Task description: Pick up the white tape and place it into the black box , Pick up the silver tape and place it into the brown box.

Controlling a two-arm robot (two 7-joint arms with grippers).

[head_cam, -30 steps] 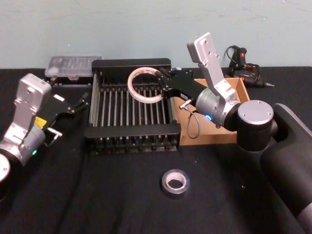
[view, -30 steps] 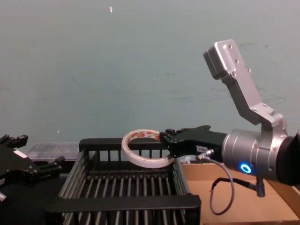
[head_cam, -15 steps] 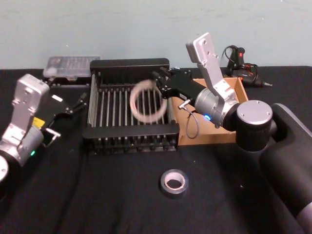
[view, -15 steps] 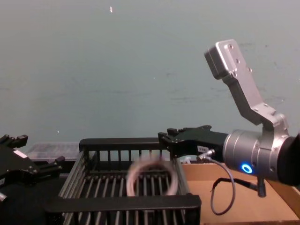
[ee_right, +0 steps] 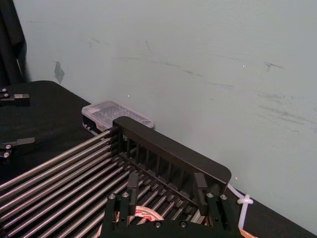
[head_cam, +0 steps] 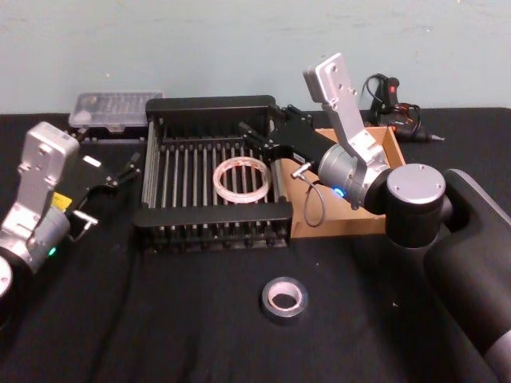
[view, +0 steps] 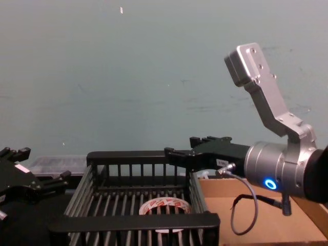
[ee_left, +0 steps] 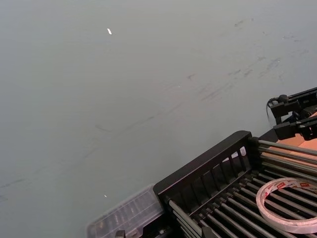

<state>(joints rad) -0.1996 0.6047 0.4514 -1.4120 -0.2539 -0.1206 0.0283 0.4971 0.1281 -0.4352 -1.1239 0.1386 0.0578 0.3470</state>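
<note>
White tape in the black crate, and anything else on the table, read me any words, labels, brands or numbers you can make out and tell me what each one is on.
None can be read.
White tape, lying flat in the black box: red printed marks on its ring face, too small to read.
Left arm: a small yellow sticker, too blurred to read.
Silver tape, brown box and clear plastic case: no text visible.

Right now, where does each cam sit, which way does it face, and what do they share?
Head: high, looking down at the crate, white tape, grey tape; both arms show.
Chest: low, looking across the crate; right hand open above the crate's right wall.
Left wrist: beside the crate, facing the wall; none of its own hand.
Right wrist: above the crate, facing the wall; its fingers show.
All four show crate and white tape.
</note>
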